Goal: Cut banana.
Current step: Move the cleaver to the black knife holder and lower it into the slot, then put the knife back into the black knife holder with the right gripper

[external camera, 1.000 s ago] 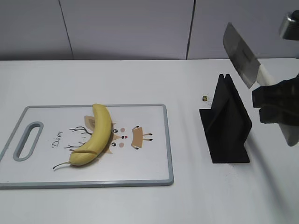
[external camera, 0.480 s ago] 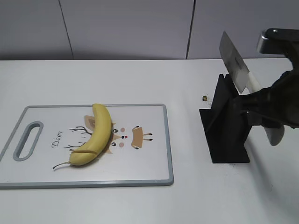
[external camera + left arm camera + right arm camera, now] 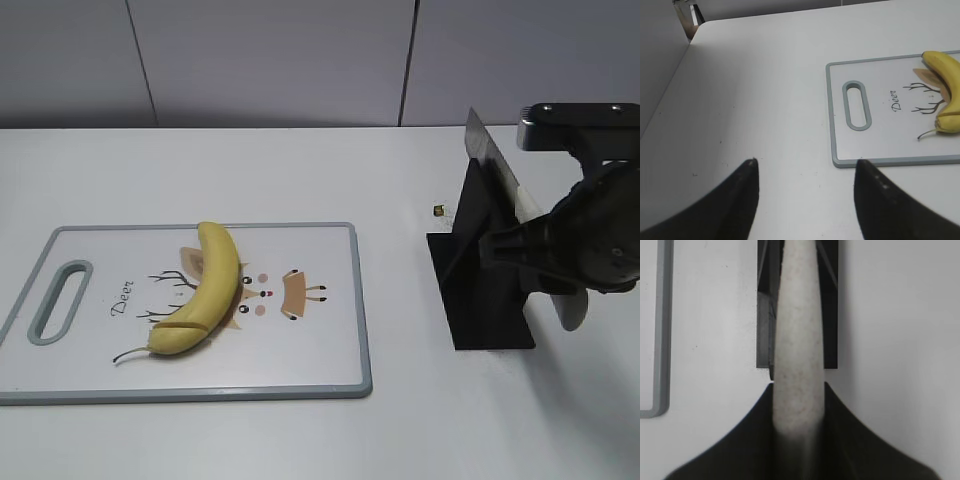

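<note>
The yellow banana [image 3: 205, 290] lies on the white cutting board [image 3: 320, 350] with a cut across it near its stem end; it also shows in the left wrist view [image 3: 949, 90]. My right gripper [image 3: 798, 385] is shut on the white handle [image 3: 796, 340] of a knife. The knife's blade [image 3: 490, 160] is lowered into the slot of the black knife stand [image 3: 485, 265]. My left gripper [image 3: 805, 162] is open and empty above bare table, left of the board [image 3: 875, 150]. It does not show in the exterior view.
A small dark object [image 3: 438, 210] lies on the table left of the stand. The board's handle slot [image 3: 60, 300] is at its left end. A grey wall runs behind the table.
My right gripper has lowered the knife from the air at the upper right down and leftward into the black stand. The banana and board have not moved.
</note>
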